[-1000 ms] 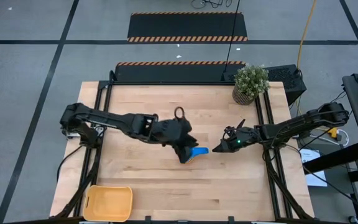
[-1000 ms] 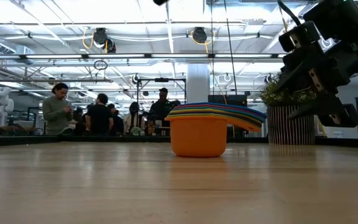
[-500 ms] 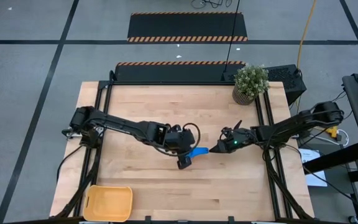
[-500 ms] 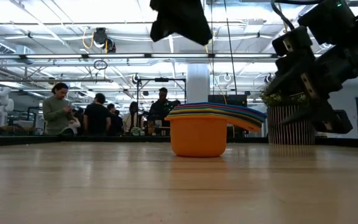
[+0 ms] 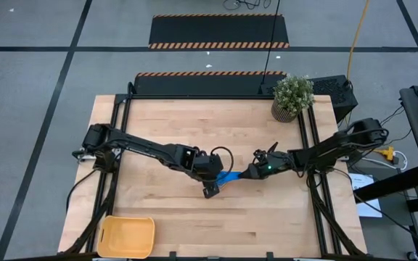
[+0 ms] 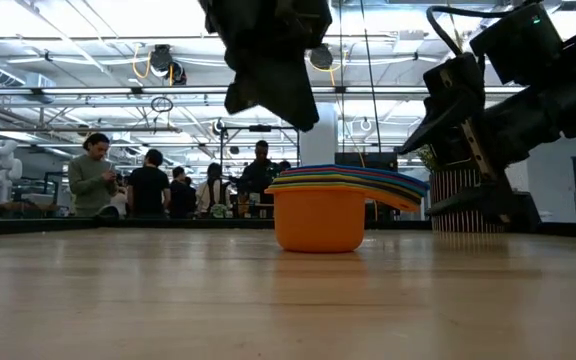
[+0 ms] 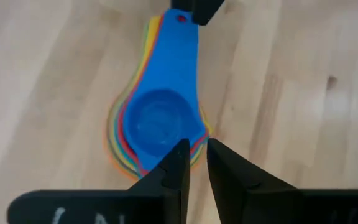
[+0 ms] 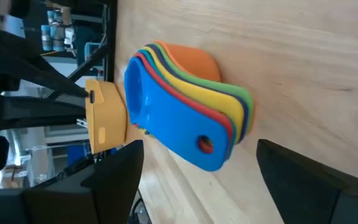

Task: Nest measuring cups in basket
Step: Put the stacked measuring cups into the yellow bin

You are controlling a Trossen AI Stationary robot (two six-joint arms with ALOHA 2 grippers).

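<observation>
The measuring cups are nested in one stack, orange outermost and blue on top. The stack stands open side up on the middle of the table, also in the low view. Its handles point toward the table's right. My left gripper hangs above the stack's bowl end, fingers pointing down, open by a narrow gap, clear of the cups. My right gripper is wide open at the handle end, its fingers on either side, apart from it. The yellow-orange basket sits at the table's near left corner.
A potted plant stands at the far right corner. Bare wood lies between the stack and the basket. People stand in the room beyond the far edge.
My left gripper has come down over the stack; in the low view it enters from above. My right gripper has moved toward the table's left, up to the handle end of the stack. The stack has stayed where it was.
</observation>
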